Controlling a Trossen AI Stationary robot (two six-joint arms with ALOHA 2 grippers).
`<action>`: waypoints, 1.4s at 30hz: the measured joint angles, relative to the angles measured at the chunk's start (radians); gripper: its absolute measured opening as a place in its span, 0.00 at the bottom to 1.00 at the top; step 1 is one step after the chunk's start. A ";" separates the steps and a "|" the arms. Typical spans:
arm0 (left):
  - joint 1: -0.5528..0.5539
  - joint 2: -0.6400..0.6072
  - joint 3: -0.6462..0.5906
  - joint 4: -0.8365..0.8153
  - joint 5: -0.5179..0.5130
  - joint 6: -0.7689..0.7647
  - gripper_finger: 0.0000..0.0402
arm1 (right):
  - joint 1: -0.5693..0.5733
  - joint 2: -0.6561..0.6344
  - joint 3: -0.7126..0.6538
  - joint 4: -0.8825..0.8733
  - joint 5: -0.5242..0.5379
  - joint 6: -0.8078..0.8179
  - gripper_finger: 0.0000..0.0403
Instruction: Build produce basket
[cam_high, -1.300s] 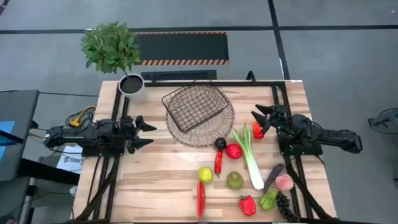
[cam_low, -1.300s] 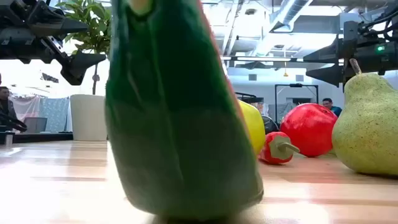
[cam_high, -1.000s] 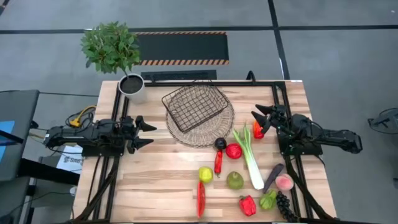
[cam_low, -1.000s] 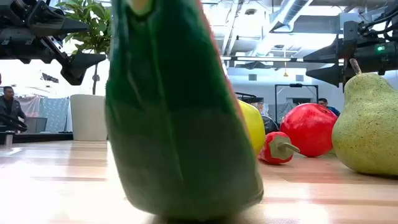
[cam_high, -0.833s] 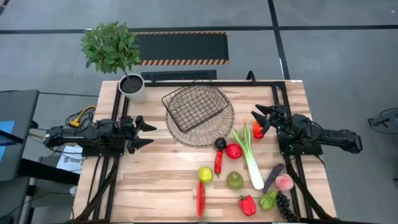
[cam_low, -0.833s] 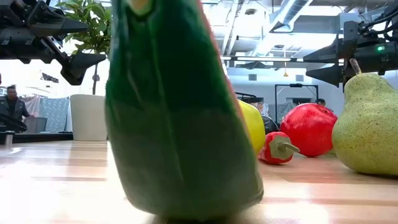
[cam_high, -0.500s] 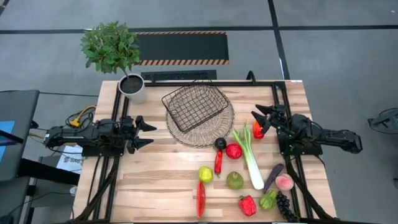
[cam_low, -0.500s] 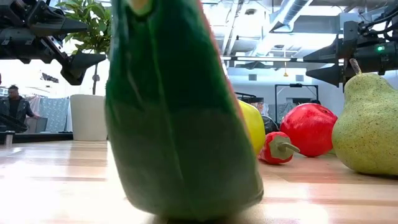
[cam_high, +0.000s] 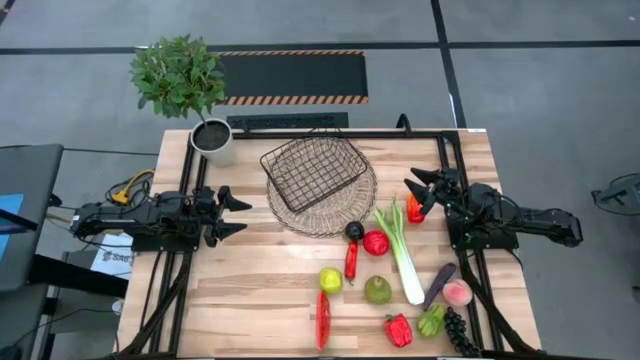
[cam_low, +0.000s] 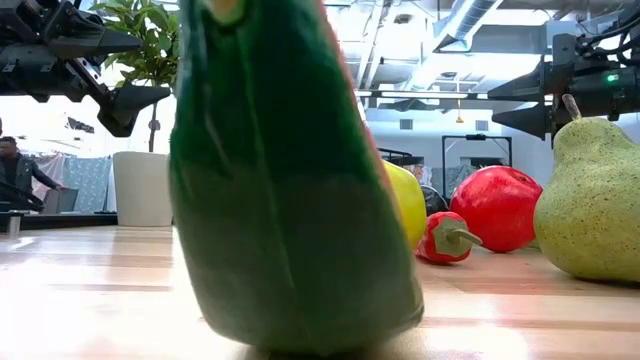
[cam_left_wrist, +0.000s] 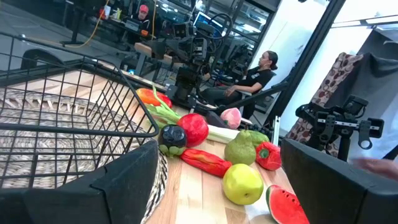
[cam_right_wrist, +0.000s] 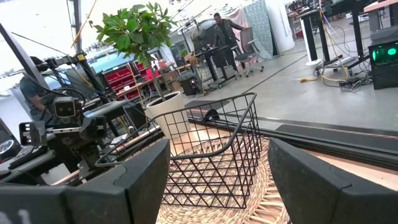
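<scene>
The dark wire-mesh basket (cam_high: 312, 170) stands on a round wicker tray (cam_high: 322, 198) at the table's far middle. The produce lies on the near right of the table: a leek (cam_high: 402, 250), red apple (cam_high: 376, 243), lemon (cam_high: 331, 280), green pear (cam_high: 377, 290), chilli (cam_high: 351, 260), watermelon slice (cam_high: 323, 319), red pepper (cam_high: 398, 329), aubergine (cam_high: 438, 284), peach (cam_high: 457, 293), grapes (cam_high: 460, 332). My left gripper (cam_high: 236, 214) is open and empty at the table's left. My right gripper (cam_high: 418, 190) is open at the right, beside an orange-red vegetable (cam_high: 414, 208).
A potted green plant (cam_high: 190, 85) stands at the far left corner. Dark frame rails (cam_high: 340, 133) run along the far edge and both sides. Bare wood lies at the near left. People and desks show in the room beyond (cam_left_wrist: 261, 68).
</scene>
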 joint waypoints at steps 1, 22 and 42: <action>0.000 0.000 0.000 0.000 -0.010 0.000 0.81 | 0.000 0.000 0.000 0.000 0.000 0.000 0.72; 0.001 0.000 0.000 0.034 -0.316 -0.523 0.81 | 0.000 0.000 0.000 0.031 0.000 0.641 0.72; 0.001 0.000 0.012 0.015 -0.484 -0.495 0.81 | 0.033 0.000 0.000 0.030 -0.013 0.840 0.72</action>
